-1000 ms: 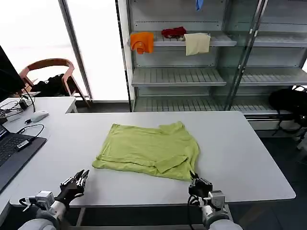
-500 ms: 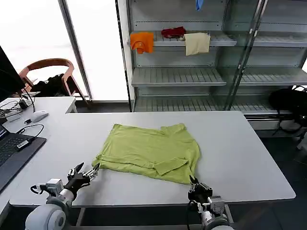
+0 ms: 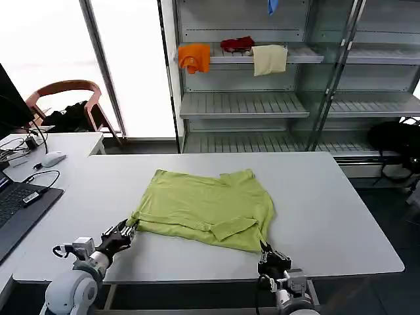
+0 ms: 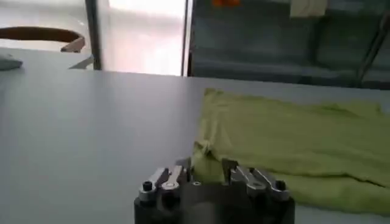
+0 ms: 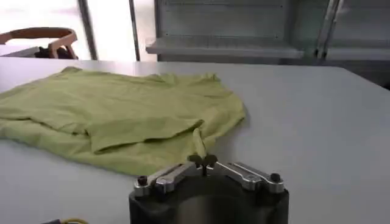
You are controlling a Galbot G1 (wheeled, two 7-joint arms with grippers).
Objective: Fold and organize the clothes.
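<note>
The T-shirt (image 3: 209, 207) lies spread and partly folded on the middle of the white table (image 3: 328, 216), with a flap turned over near its near right corner. The left gripper (image 3: 125, 231) sits low at the table's near left edge, its arm reaching forward and to the right so the fingertips meet the shirt's near left corner. In the left wrist view this gripper (image 4: 210, 172) has its fingers (image 4: 231, 168) around the bunched shirt corner (image 4: 204, 155); whether they have closed on the cloth cannot be told. The right gripper (image 3: 266, 252) rises from below the near edge, its tip pointing up and forward at the shirt's near right corner. In the right wrist view its fingertips (image 5: 196, 161) are pinched together on a thin upright fold of the hem (image 5: 198, 141), just in front of the shirt (image 5: 116, 115). On the far shelves (image 3: 243, 105) lie an orange cloth (image 3: 194, 57), a red one (image 3: 237, 44) and a cream one (image 3: 270, 59). A laptop (image 3: 16, 207) rests at the left edge, and a mouse (image 3: 53, 158) lies on the desk beyond it.
</note>
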